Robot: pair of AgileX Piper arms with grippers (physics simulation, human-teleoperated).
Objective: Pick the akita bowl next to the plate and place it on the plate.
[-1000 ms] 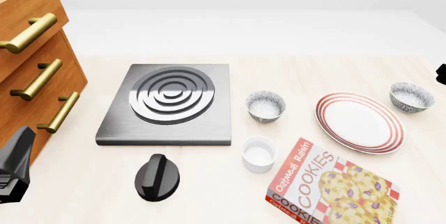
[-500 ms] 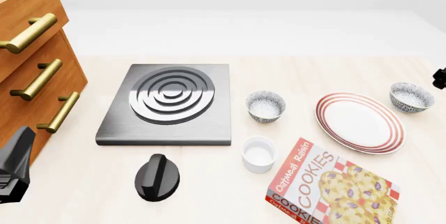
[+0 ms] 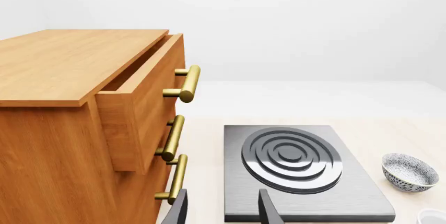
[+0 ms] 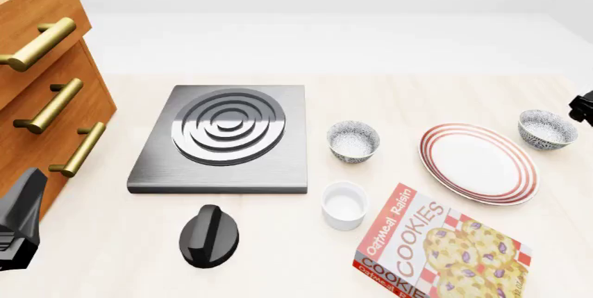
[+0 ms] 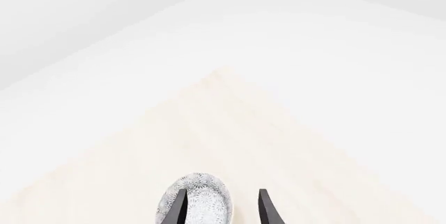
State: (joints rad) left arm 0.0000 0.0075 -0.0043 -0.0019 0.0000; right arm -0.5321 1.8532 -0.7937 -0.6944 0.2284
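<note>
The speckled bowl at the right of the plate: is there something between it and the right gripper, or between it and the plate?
Nothing visible. The speckled bowl sits just right of the plate, with only bare table between them. The right gripper, open, has the bowl directly ahead of its fingers.

Wooden drawer cabinet against plain white backdrop.

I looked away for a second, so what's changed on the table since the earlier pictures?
Only the right gripper moved: its dark tip has crept further in from the right edge toward the akita bowl beside the plate. Nothing was grasped or released. Left gripper, both bowls and plate stayed put.
</note>
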